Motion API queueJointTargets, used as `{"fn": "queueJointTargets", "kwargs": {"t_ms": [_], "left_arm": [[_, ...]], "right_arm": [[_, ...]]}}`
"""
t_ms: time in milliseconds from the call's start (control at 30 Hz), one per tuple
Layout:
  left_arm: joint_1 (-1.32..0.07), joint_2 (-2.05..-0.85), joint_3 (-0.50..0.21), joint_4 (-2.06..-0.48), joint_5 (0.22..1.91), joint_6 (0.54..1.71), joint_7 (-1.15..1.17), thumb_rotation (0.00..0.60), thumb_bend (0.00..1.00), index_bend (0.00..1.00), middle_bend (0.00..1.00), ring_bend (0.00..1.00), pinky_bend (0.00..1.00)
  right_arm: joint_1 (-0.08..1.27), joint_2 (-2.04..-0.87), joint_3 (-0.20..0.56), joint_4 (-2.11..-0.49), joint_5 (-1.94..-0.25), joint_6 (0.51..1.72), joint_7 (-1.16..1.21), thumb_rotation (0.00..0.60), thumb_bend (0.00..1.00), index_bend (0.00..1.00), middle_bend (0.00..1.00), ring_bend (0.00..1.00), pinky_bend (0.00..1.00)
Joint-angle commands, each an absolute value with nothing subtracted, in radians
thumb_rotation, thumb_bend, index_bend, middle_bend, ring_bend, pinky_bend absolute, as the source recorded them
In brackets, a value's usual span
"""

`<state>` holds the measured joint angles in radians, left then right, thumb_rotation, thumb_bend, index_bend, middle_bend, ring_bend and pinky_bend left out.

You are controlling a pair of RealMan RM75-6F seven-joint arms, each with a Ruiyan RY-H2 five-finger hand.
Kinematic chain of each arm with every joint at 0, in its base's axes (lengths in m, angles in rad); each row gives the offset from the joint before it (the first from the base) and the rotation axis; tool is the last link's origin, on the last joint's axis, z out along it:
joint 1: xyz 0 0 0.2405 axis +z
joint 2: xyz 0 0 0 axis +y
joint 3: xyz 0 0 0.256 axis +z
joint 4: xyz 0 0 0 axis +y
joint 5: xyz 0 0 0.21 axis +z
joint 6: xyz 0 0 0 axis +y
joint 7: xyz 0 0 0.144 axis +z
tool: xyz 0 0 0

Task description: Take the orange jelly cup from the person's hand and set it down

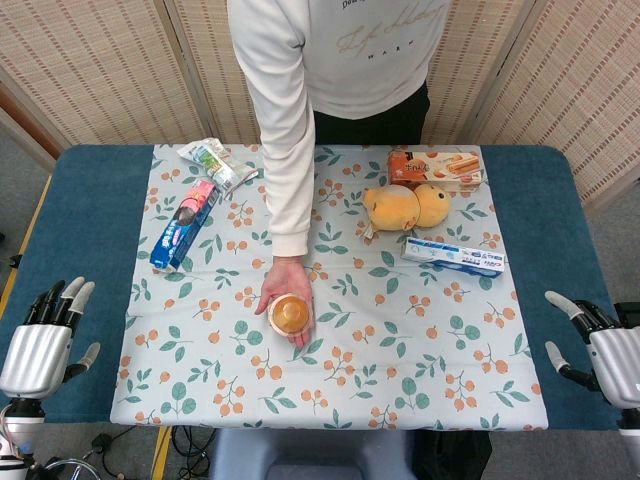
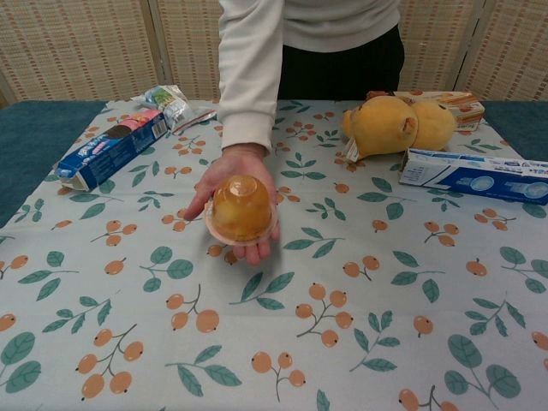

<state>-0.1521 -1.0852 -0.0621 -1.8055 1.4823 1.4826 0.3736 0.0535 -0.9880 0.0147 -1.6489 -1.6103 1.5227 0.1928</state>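
left hand (image 1: 45, 335): empty, fingers apart, at worktop's left edge.
right hand (image 1: 600, 345): empty, fingers apart, at right edge.
orange jelly cup (image 1: 289, 314): upside down on person's hand (image 1: 285, 292), mid-worktop.
nearer: left hand, slightly; both well apart from the cup.

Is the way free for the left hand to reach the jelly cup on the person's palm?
Probably yes. The left hand is open at the table edge, and only bare cloth lies between it and the jelly cup on the person's hand.

A staged test room: woven folding screens (image 1: 90, 70) wall off a worktop (image 1: 90, 200) under a fruit-print cloth (image 1: 400, 350).
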Motion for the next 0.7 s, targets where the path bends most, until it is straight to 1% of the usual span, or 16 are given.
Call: {"fn": "queueJointTargets", "kwargs": {"t_ms": [33,500,700], "left_arm": [[-0.15,-1.087,-0.061,-1.806,1.481,1.484,0.374,0.6,0.27,0.0,0.0,0.0,0.13],[-0.156,-1.087,-0.065,-1.796,1.488,1.478,0.355,0.6,0.27,0.0,0.0,0.0,0.13],[-0.191,-1.071,-0.068,-1.783,1.522,1.436,0.3,0.6,0.27,0.0,0.0,0.0,0.13]], "right_arm": [[0.056,-0.987,0.016,-1.651,-1.611,1.521,0.192,0.6,0.38,0.17,0.27,0.21,0.41],[0.047,-0.973,0.022,-1.665,-1.61,1.545,0.179,0.6,0.38,0.17,0.27,0.21,0.41],[0.042,-0.96,0.033,-1.677,-1.601,1.561,0.167,0.6,0.38,0.17,0.27,0.21,0.41]]}}
